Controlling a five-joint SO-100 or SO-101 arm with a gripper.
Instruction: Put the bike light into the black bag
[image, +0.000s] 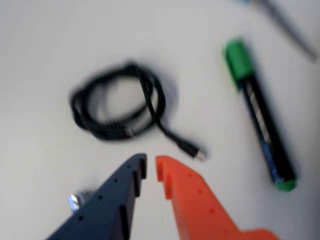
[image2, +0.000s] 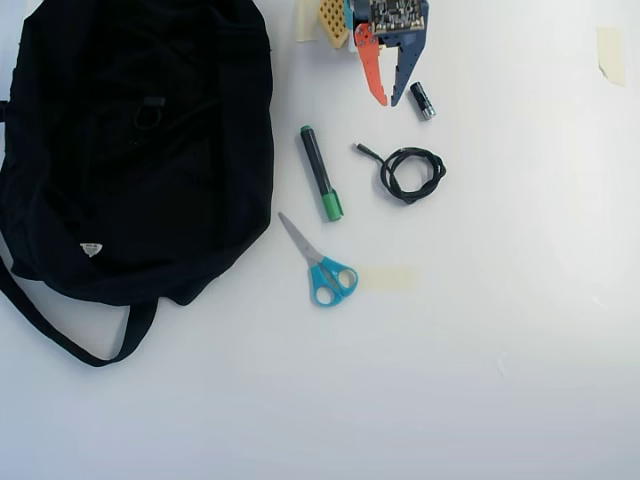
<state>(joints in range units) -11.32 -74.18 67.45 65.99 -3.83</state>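
Observation:
The black bag (image2: 200, 150) lies floppy at the left of the overhead view, with its strap (image2: 60, 335) looping out at the bottom left. On the bag's fabric I make out a small dark shape with a loop, which looks like the bike light (image2: 148, 110); it is black on black and hard to tell. My gripper (image2: 388, 100) has an orange and a blue finger and hangs at the top centre, well to the right of the bag. In the wrist view the gripper (image: 151, 165) has its tips almost touching and holds nothing.
A coiled black cable (image2: 410, 172) (image: 117, 102) lies just below the gripper. A short black cylinder with a silver tip (image2: 422, 101) (image: 75, 200) lies beside the blue finger. A green-capped marker (image2: 320, 172) (image: 260, 115), blue-handled scissors (image2: 320, 265) and tape strips (image2: 388, 277) lie nearby.

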